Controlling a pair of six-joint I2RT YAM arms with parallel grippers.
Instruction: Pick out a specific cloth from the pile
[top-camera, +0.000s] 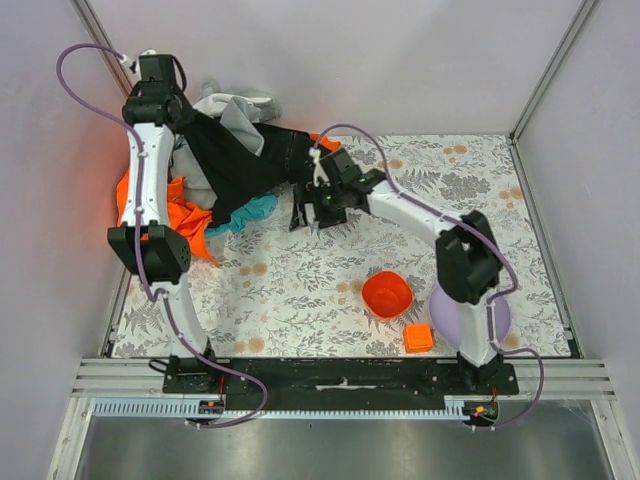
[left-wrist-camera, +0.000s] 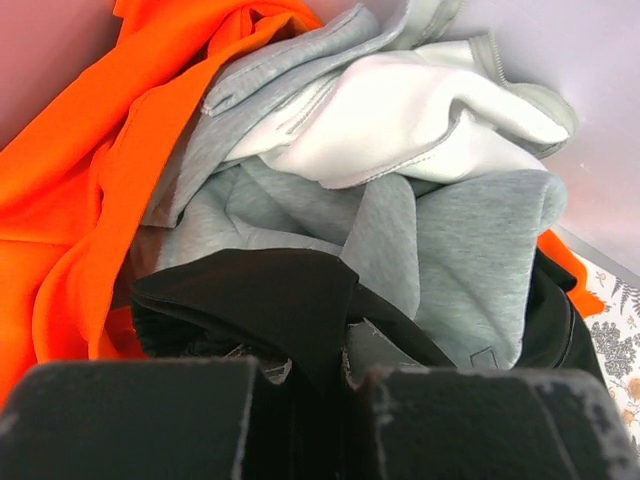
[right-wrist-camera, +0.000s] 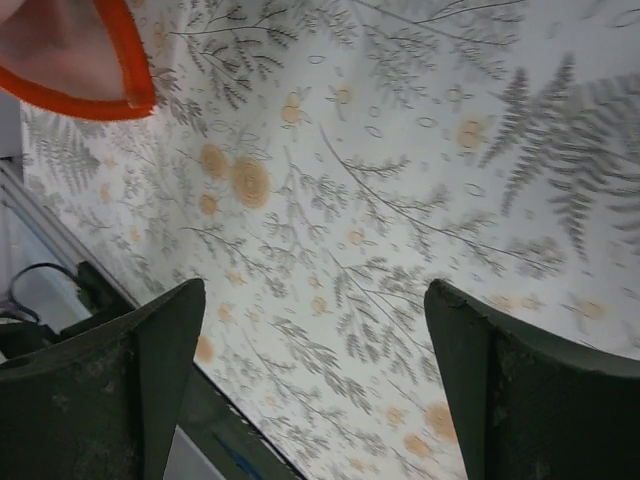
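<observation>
The pile (top-camera: 175, 200) of orange, grey, white and black garments lies at the far left of the mat. The teal cloth (top-camera: 250, 212) sticks out at the pile's right edge, under the large black cloth (top-camera: 240, 160). My left gripper (top-camera: 185, 118) is shut on the black cloth and holds it lifted over the pile. In the left wrist view the gripper (left-wrist-camera: 315, 390) pinches a fold of black cloth (left-wrist-camera: 260, 300); the teal cloth is hidden there. My right gripper (top-camera: 308, 218) hangs open and empty right of the teal cloth, over bare mat (right-wrist-camera: 330, 200).
An orange bowl (top-camera: 387, 295), an orange block (top-camera: 418, 338) and a purple plate (top-camera: 470, 318) sit at the near right. An orange-edged cloth corner shows in the right wrist view. Walls enclose the floral mat (top-camera: 300, 290) on the left, far and right sides.
</observation>
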